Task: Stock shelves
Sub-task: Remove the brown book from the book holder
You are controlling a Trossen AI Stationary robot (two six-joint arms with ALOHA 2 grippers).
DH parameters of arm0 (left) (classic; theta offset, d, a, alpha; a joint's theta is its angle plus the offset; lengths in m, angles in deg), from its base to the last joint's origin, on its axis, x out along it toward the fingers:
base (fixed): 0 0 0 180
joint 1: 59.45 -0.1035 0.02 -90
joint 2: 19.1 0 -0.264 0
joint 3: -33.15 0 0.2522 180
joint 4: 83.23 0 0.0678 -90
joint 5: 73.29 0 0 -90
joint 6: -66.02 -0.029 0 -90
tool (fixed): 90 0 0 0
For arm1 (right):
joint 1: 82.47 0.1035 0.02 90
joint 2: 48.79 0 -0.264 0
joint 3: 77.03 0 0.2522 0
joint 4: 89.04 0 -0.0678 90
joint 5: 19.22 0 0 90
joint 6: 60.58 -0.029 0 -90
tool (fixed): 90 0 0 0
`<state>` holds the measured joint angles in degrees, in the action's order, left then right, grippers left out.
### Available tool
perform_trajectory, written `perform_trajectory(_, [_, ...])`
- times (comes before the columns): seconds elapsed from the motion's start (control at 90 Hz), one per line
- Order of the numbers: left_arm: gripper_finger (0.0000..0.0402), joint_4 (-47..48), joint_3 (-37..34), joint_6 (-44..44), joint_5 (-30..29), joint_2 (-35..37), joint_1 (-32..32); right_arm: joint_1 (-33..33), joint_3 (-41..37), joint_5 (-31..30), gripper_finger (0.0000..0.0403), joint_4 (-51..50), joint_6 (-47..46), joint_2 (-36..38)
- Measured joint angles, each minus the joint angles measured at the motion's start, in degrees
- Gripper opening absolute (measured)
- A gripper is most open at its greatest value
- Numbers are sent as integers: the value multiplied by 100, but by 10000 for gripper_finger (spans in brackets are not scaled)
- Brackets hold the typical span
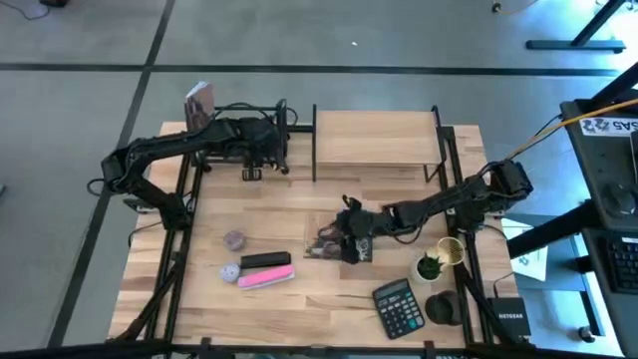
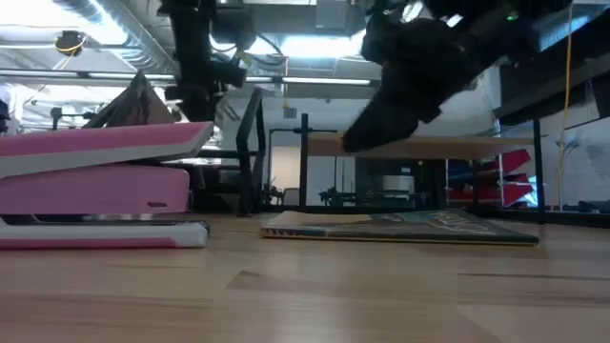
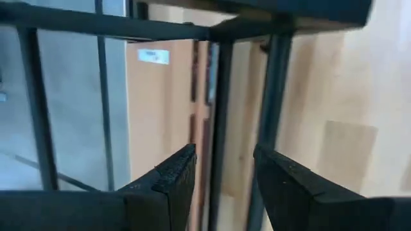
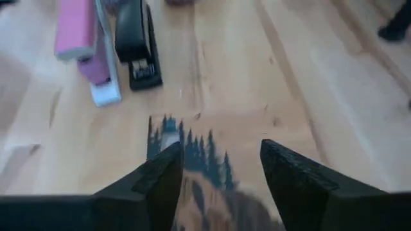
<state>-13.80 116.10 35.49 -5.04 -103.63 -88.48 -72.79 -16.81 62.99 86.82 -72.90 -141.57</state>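
Hovering over a flat book [image 1: 334, 246] at the middle of the high view, the right gripper [image 1: 351, 231] is spreading its fingers [image 4: 157, 183] wide — nothing between them, the book's cover showing under the gap. Bare wood is lying open between book and pink stapler [image 1: 265, 276] at lower left. The wooden shelf [image 1: 376, 138] is standing at top centre, the black rack [image 1: 261, 128] beside it at upper left, where the left gripper [image 3: 221, 183] is straddling a rack bar, unclenched.
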Motion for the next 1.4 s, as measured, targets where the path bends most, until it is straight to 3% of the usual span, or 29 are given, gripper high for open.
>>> perform_trajectory(0.178, [141,-272,-174,-493,79,0,-478,-485,0,735,195,566,639,0])
perform_trajectory(0.411, [141,-673,-193,-839,1055,-76,-1046,-1076,0,1335,195,796,707,0])
perform_trajectory(0.944, [141,-985,-188,-1644,1852,-995,-1546,-1624,0,1644,195,839,733,0])
perform_trajectory(1.2, [141,-952,-170,-1505,2150,-1126,-1607,-1622,0,1644,195,881,733,0])
perform_trajectory(1.4, [141,-706,-188,-1079,2912,-1137,-1742,-1620,0,1644,195,909,733,0])
